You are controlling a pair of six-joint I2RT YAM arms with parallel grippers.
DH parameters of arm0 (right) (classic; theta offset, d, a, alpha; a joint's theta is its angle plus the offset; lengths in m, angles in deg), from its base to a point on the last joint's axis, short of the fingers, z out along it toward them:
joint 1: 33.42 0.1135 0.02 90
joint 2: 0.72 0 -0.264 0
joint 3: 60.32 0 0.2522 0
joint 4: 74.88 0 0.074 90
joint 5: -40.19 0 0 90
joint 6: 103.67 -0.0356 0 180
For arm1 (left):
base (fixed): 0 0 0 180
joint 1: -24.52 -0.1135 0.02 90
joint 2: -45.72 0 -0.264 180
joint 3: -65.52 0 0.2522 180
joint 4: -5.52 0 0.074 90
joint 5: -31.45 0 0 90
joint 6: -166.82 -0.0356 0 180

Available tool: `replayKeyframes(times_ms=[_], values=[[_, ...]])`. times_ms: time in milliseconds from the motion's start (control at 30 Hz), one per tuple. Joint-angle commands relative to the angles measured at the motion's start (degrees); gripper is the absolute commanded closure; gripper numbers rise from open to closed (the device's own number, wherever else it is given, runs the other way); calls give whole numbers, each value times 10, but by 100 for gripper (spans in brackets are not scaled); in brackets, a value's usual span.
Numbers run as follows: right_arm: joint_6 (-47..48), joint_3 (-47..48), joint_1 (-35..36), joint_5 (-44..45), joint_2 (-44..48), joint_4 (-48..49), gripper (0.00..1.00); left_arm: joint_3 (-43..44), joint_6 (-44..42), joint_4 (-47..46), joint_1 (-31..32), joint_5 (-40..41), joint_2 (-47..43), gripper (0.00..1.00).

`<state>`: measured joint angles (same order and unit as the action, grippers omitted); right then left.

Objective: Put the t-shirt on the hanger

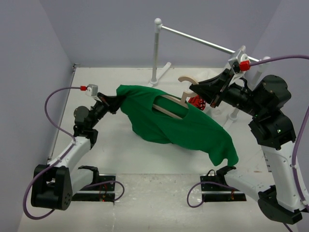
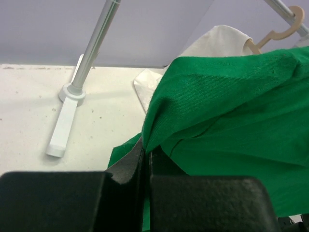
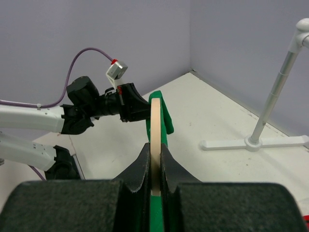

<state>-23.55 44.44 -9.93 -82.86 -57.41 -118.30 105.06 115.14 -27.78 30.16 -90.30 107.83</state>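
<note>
The green t-shirt (image 1: 178, 123) is held up over the table, with one sleeve trailing at the front right. The light wooden hanger (image 1: 168, 107) sits partly inside the shirt's neck opening, its curved hook (image 1: 185, 79) sticking out behind. My right gripper (image 1: 194, 92) is shut on the hanger by the hook. In the right wrist view the hanger (image 3: 155, 121) shows edge-on between the shut fingers (image 3: 142, 162), with shirt fabric (image 3: 164, 113) draped over it. My left gripper (image 1: 116, 102) is shut on the shirt's left edge; the left wrist view shows the fabric (image 2: 227, 111) pinched at the fingertips (image 2: 137, 157).
A white clothes rack stands at the back, with an upright pole (image 1: 156, 48), a foot (image 2: 65, 123) and a bar (image 1: 207, 41). A white garment (image 2: 217, 42) on a like hanger (image 2: 282, 32) hangs behind the shirt. A small red object (image 1: 195, 101) lies under my right gripper.
</note>
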Motion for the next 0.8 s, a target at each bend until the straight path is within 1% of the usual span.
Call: replayKeyframes(times_ms=[0, 33, 67, 100, 200, 267, 300, 367, 400, 433, 500, 600, 667, 767], values=[[12, 5, -2, -32, 5, 23, 100, 28, 12, 34, -8, 20, -10, 76], [14, 4, -2, -39, 0, 25, 100, 32, 13, 35, -8, 11, -16, 33], [14, 1, -2, -47, -3, 30, 100, 39, 14, 39, -8, 3, -24, 9], [14, -1, -2, -51, -6, 34, 100, 47, 13, 43, -8, -6, -37, 1], [13, -8, -2, -48, -20, 45, 100, 80, -6, 71, -7, -14, -85, 0], [15, -18, -1, -30, -29, 54, 100, 125, -24, 118, -6, -11, -123, 1], [20, -25, 4, -24, -35, 56, 100, 150, -32, 132, -4, -23, -131, 5], [31, -40, 23, -2, -42, 67, 100, 198, -34, 136, 4, -77, -135, 20], [39, -45, 40, 10, -43, 78, 100, 210, -30, 132, 14, -100, -126, 24], [44, -55, 54, 15, -44, 94, 100, 234, -24, 124, 26, -141, -112, 27], [58, -70, 90, 21, -47, 117, 100, 277, -31, 117, 79, -206, -89, 27], [42, -89, 108, 7, -47, 171, 100, 310, -67, 135, 152, -245, -59, 26], [31, -109, 108, -12, -42, 207, 100, 334, -96, 185, 177, -272, -44, 26], [30, -126, 108, -66, -36, 253, 100, 337, -102, 189, 197, -295, -21, 27]])
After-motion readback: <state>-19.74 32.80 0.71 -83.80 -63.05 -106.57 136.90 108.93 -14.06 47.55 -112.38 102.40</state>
